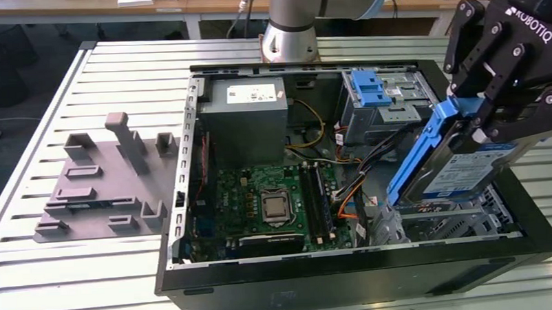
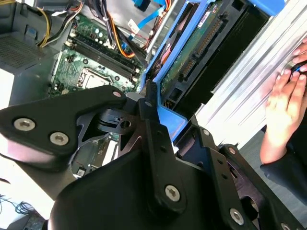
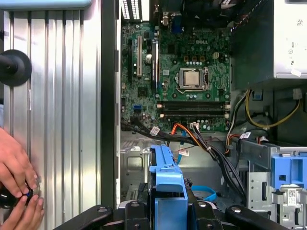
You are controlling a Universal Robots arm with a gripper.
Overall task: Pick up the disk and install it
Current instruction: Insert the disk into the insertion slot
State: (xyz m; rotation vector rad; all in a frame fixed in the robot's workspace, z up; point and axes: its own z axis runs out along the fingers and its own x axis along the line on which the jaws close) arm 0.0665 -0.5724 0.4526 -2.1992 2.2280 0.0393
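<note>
The disk (image 1: 460, 170), a flat drive with a blue-and-white label in a blue plastic carrier, hangs steeply tilted over the case's front corner on the exterior view's right. My gripper (image 1: 477, 124) is shut on its upper end. The disk's lower edge sits just above the metal drive bay (image 1: 448, 221). In the second wrist view the disk's green circuit-board underside (image 2: 192, 52) runs away from the black fingers (image 2: 148, 103). The first wrist view shows the blue carrier (image 3: 168, 184) clamped between the fingers, above the bay floor.
The open computer case (image 1: 354, 269) holds a motherboard (image 1: 268, 196), a grey power supply (image 1: 247, 108), cables (image 1: 351, 187), and a rear drive cage with a blue carrier (image 1: 375, 93). A grey fixture (image 1: 103, 182) lies on the slatted table. A person's hand (image 2: 283, 110) rests beside the case.
</note>
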